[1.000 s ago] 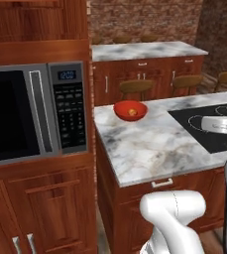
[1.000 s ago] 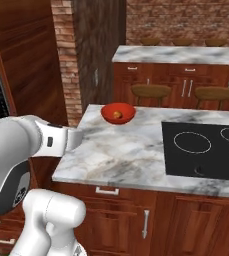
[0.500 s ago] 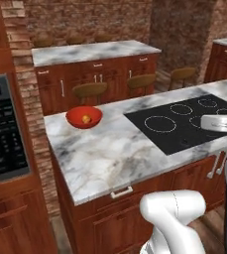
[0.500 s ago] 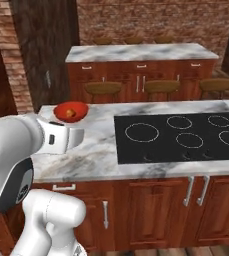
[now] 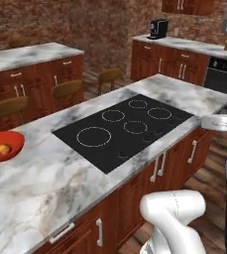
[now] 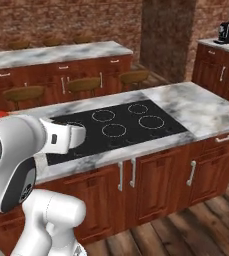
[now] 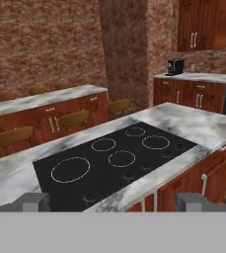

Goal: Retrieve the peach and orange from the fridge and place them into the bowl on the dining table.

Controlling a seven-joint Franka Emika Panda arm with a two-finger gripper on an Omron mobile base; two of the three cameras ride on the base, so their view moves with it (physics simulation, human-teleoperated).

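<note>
So the bowl [image 5: 3, 146] sits at the far left end of the dining table [image 5: 45, 183], on the marble surface, and there's one small orange-tan fruit [image 5: 5, 148] lying inside it; too small to tell if it's the peach or the orange. The black cooktop [image 5: 125, 129] is set into the middle of the table, well apart from the bowl. In the hand view the gripper [image 7: 113, 201] looks out over the table edge toward the cooktop, and its two grey fingertips [image 7: 34, 201] sit wide apart at the bottom with nothing between them, so the jaws are open and empty. A sliver of the red bowl pokes in at the left edge of that view too. Behind the table there's a second marble counter [image 5: 28, 53] with wood stools [image 5: 68, 89] tucked along it, brick wall behind. Off to the right there's another counter with a black coffee machine [image 5: 158, 29] on it, and a dark oven [image 5: 223, 77] next to those cabinets.
</note>
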